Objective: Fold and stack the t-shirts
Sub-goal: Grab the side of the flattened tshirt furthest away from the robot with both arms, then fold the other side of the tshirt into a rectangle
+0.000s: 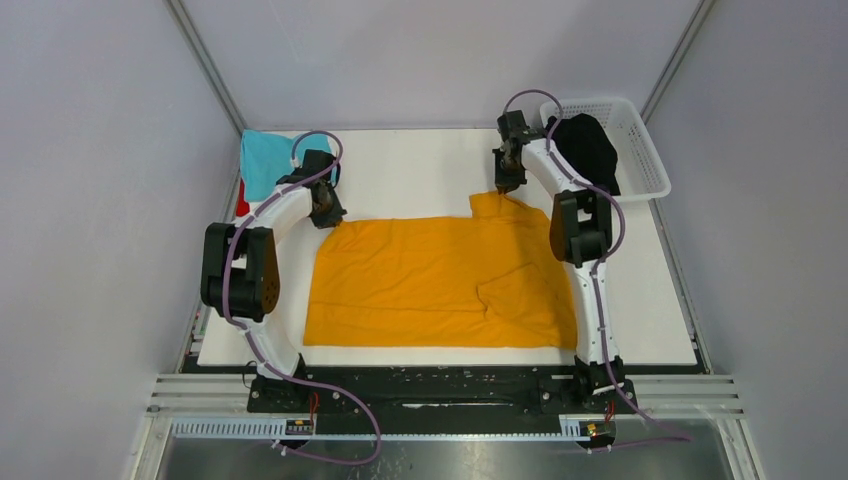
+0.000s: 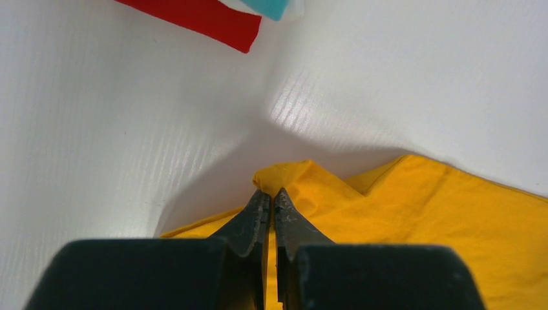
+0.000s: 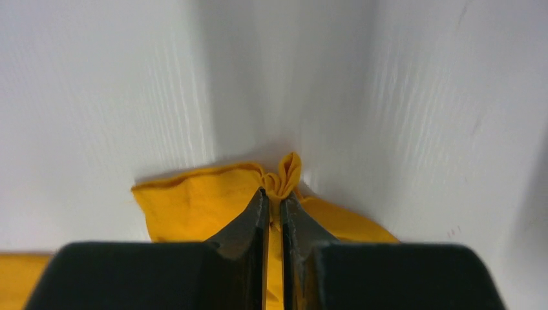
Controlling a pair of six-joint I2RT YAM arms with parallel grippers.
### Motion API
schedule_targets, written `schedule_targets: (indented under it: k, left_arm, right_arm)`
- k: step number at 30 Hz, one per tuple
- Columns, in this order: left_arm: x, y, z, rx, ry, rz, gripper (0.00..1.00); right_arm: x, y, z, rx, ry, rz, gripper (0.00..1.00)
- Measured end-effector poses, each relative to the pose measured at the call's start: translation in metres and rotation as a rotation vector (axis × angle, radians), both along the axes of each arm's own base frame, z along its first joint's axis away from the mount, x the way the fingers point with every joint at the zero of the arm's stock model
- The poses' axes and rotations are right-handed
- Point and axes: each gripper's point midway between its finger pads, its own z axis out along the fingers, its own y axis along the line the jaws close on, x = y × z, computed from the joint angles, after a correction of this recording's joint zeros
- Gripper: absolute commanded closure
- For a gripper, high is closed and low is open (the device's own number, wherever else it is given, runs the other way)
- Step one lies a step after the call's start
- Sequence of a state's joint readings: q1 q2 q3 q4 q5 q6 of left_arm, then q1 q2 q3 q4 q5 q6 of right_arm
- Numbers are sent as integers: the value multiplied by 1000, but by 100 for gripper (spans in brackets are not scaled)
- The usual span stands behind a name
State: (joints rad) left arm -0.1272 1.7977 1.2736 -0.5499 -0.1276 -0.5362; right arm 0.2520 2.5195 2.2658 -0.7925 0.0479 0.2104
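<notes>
1. Mustard-orange t-shirt (image 1: 440, 285) lies spread across the middle of the tabletop (image 1: 420, 165), pinched at both far corners, with part of its right half doubled over.
2. Left fingers (image 2: 268, 201) are closed on only a small peak of the far-left corner. So shallow a bite could slip free under a pull.
3. Just beyond that corner lie the teal tee (image 1: 265, 160) and the red tee (image 2: 200, 16), which a dragged hem might snag.
4. Right fingers (image 3: 266, 201) are clamped on a bunched nub of the far-right corner. Uneven lifting would skew the fold, or swing cloth toward the basket (image 1: 640, 150).
</notes>
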Motion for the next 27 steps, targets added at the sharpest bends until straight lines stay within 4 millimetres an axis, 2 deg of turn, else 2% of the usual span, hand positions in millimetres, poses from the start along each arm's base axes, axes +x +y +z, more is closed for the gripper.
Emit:
schedule_targets:
  k: [3,6,10,13,16,19,27]
  left_arm:
    - [0,1,1,1,-13,14,100]
    - [-5,2,4,-9,-36,30,100]
    - [-18,0,3,-26,-53,50,100]
    - [-31,0,2,-34,-57,64,100]
    - [-44,-2,6,-42,-77,71,100]
    - [-56,-1,14,-45,-106,81,100]
    - [-79,11,24,-30,-179,158,100]
  right_arm:
    - [-20,-2,11,-1,-5,47,99]
    - [-50,-2,32,11,-30,90,99]
    - [-90,10,69,49,-100,146,99]
    - [-119,18,88,55,-156,183,99]
    - [-156,17,90,51,-163,206,99]
    - [-191,8,86,46,-149,203,99]
    - [-237,-11,99,27,-198,182,98]
